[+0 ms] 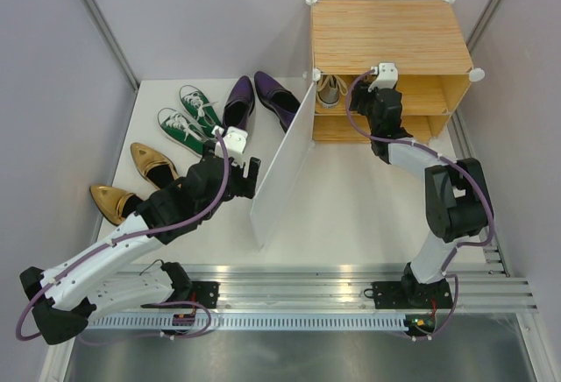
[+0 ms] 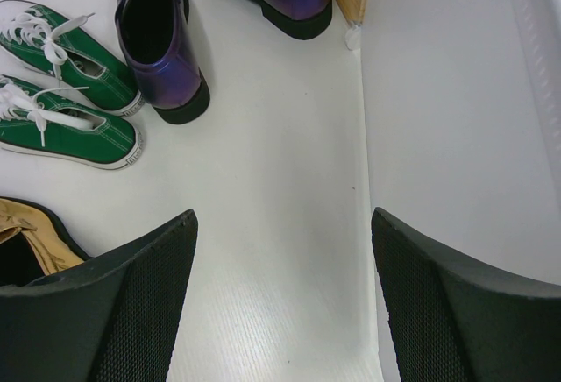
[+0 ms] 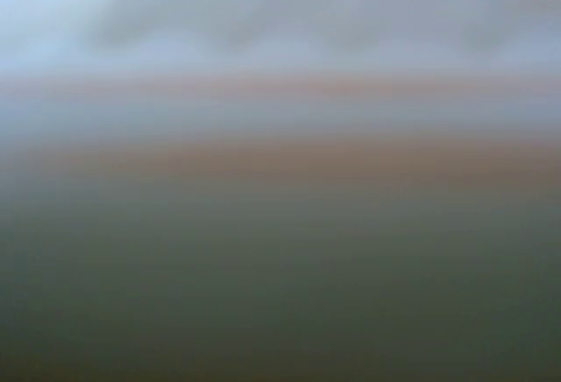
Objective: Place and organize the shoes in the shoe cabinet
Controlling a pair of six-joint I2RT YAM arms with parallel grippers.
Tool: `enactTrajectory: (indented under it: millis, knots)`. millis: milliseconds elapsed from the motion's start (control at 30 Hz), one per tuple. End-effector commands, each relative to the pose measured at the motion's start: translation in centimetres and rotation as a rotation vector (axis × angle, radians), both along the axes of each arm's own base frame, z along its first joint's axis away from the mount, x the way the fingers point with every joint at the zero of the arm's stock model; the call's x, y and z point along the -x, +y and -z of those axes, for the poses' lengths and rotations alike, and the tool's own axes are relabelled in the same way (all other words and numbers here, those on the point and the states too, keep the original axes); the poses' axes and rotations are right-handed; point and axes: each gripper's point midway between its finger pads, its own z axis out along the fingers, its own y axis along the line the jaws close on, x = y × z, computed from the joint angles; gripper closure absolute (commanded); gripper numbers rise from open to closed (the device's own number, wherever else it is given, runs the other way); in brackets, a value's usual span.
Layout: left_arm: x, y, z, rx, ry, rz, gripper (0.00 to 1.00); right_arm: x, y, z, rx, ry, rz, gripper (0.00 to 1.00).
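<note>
The shoe cabinet (image 1: pixel 390 36) stands at the back right, its white door (image 1: pixel 285 167) swung open toward me. One grey sneaker (image 1: pixel 330 90) sits at the left end of the upper shelf. On the table to the left lie the green sneakers (image 1: pixel 191 117), the purple dress shoes (image 1: pixel 238 102) and the gold shoes (image 1: pixel 153 163). My left gripper (image 2: pixel 282 220) is open and holds nothing, high over bare table beside the door (image 2: pixel 456 137). The right arm's wrist (image 1: pixel 383 93) reaches into the upper shelf. Its fingers are hidden there, and the right wrist view is only blur.
Grey walls enclose the table on the left, back and right. The open door splits the table between the shoes on the left and the cabinet front. The green sneakers (image 2: pixel 66 128) and a purple shoe (image 2: pixel 162 45) lie just ahead of the left gripper, with a gold shoe (image 2: pixel 26 233) by its left finger.
</note>
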Motion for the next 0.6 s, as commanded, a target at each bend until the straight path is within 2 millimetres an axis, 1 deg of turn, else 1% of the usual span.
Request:
enactTrajectory:
  millis: [0,167,367,400,433,467,500,533,567]
  knots:
    - [-0.1,0.2,-0.7,-0.014,-0.025,0.014,0.16,0.4,5.2,1.8,0.005,0.051,-0.187,0.85]
    - [0.0,0.2,-0.7,-0.013,-0.026,0.014,0.16,0.3,5.9,1.7,0.012,0.054,-0.201,0.84]
    - [0.0,0.1,-0.8,-0.01,-0.024,0.023,0.16,0.5,6.6,1.2,0.014,0.049,-0.205,0.78]
    - [0.1,0.1,-0.7,-0.011,-0.023,0.024,0.16,0.4,6.5,1.4,0.015,0.054,-0.198,0.76]
    - [0.0,0.1,-0.8,-0.008,-0.024,0.024,0.16,0.4,6.6,1.6,0.013,0.06,-0.197,0.66]
    - [0.0,0.1,-0.8,-0.009,-0.025,0.021,0.16,0.3,6.7,1.5,0.012,0.063,-0.197,0.61]
    - [0.1,0.1,-0.8,-0.008,-0.025,0.023,0.16,0.2,6.8,1.9,0.011,0.074,-0.198,0.56]
    - [0.1,0.1,-0.9,-0.007,-0.026,0.024,0.16,0.2,6.8,2.0,0.005,0.08,-0.195,0.47]
    - [0.1,0.1,-0.9,-0.005,-0.028,0.024,0.16,0.2,6.9,2.0,0.005,0.08,-0.197,0.43]
